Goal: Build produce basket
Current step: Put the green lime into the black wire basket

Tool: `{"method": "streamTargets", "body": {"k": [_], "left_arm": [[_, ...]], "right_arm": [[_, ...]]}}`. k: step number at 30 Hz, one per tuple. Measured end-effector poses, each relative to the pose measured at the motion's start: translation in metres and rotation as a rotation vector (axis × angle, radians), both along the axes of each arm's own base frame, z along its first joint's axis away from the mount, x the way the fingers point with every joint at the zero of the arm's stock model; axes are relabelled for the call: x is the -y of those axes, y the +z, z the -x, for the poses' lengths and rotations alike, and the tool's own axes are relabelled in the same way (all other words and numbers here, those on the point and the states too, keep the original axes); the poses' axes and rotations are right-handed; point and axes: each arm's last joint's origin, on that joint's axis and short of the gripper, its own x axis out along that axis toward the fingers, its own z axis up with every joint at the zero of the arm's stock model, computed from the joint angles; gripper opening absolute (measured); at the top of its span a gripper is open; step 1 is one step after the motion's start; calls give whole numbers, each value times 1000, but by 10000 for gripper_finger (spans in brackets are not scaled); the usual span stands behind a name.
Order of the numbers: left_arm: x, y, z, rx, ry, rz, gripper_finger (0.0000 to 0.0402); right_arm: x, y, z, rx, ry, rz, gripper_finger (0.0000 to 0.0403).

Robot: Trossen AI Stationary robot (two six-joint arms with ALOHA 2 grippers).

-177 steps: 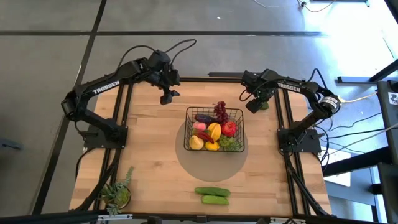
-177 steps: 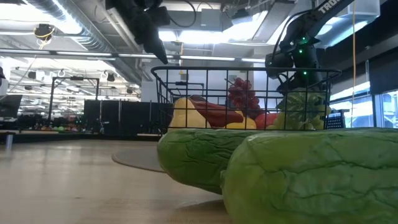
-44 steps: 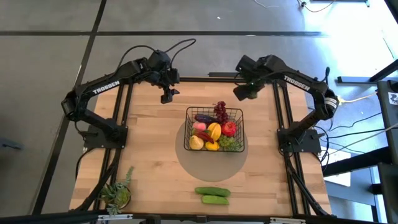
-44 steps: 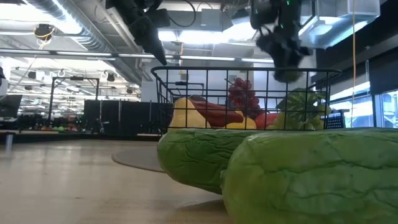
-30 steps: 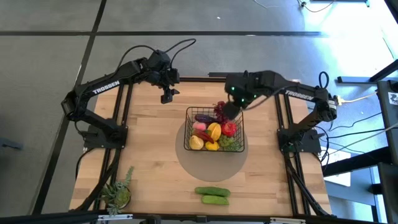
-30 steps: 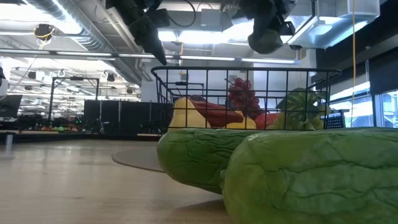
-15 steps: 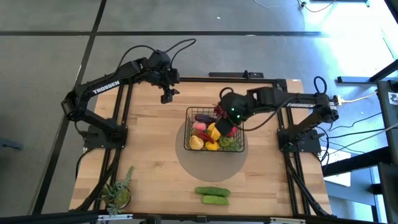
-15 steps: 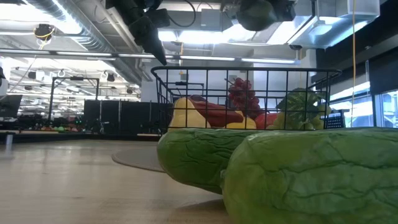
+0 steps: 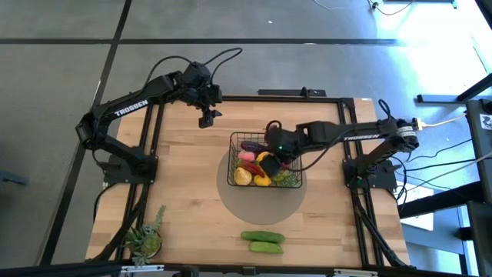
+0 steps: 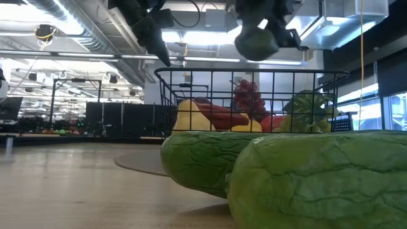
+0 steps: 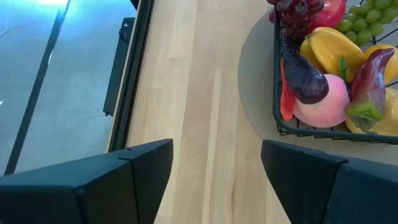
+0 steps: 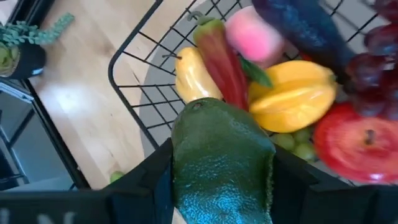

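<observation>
The black wire basket (image 9: 233, 137) stands on a round grey mat in the middle of the table. It holds produce: a red apple, a yellow star fruit, a pink peach, an eggplant, and purple and green grapes. Above it hangs a dark green avocado (image 12: 221, 155), with my right gripper (image 9: 278, 148) shut on it. In the low view the avocado (image 10: 256, 41) hangs just above the basket's rim (image 10: 254, 71). Two cucumbers (image 9: 263, 241) lie on the table near its front edge. My left gripper (image 9: 205, 119) hangs open over the far left of the table, holding nothing. My right gripper pinches the avocado's two long sides (image 12: 180, 180) between its two fingers (image 12: 146, 186). The fingers slant down from the table's right side and lie along the fruit. Its narrow stem end (image 12: 198, 106) points away from the gripper. The avocado hangs clear above the produce.
A small potted plant (image 9: 144, 240) stands at the near left corner. The grey mat (image 9: 261, 201) reaches past the basket toward the front. Bare wood lies left and right of the basket. The cucumbers (image 10: 286, 172) fill the low view's foreground.
My right gripper has carried the avocado from the table to the right of the basket toward the table's left and near edges, over the produce. It has tipped further downward and rolled. In the last half second it has sunk toward the basket's rim.
</observation>
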Motion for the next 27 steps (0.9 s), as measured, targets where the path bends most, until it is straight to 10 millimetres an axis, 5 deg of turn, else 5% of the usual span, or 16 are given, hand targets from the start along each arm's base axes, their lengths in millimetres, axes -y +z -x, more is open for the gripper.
{"method": "streamTargets", "body": {"k": [17,27], "left_arm": [[2,0,-1,10,19,28,234],[6,0,-4,5,-7,18,234]], "right_arm": [[0,-16,-1,-18,-8,7,171],[0,-55,-22,-138,64,51,171]]}}
